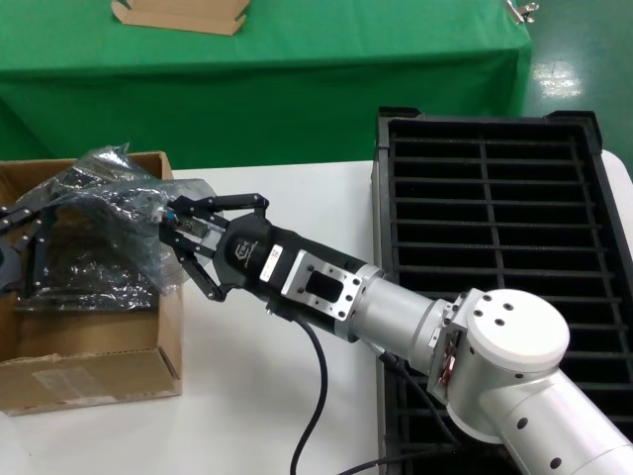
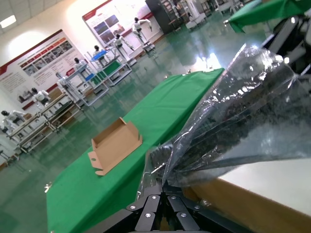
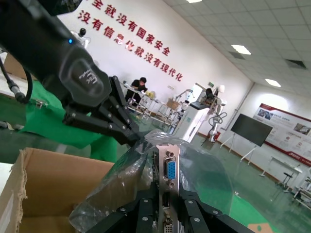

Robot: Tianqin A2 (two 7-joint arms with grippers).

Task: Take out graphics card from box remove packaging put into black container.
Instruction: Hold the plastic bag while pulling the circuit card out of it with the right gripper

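1. The right hand (image 1: 181,240) reaches across the desk (image 1: 287,297) to the box's right wall near the far corner, fingers narrowed on the card's (image 3: 167,184) bare bracket end; the right wrist view shows the blue port poking up between its fingers.
2. The left hand (image 1: 15,247) sits at the far side of the box (image 1: 89,366), partly behind plastic, its fingers pinched onto the bag's other end; the left wrist view shows the film bunched into its fingertips.
3. The card is therefore above the box, still partly bagged, hanging between both hands.
4. Likely stage: pulling the bag off, with the card not yet free.
5. Risks, as I judge them:
   - The bracket is narrow, so the right hand's hold on it could slip and drop the card into the box.
   - The bracket's corners may snag the bag, tearing it or stalling the pull.
   - If the pull goes crooked, the board could twist out of the fingers.
6. Edges and room:
   - The box wall sits right below the right hand, so there is little clearance downward.
   - Open white desk lies between the box and the container (image 1: 495,198).
   - The container's slots are unobstructed, though the right arm crosses its near-left corner.
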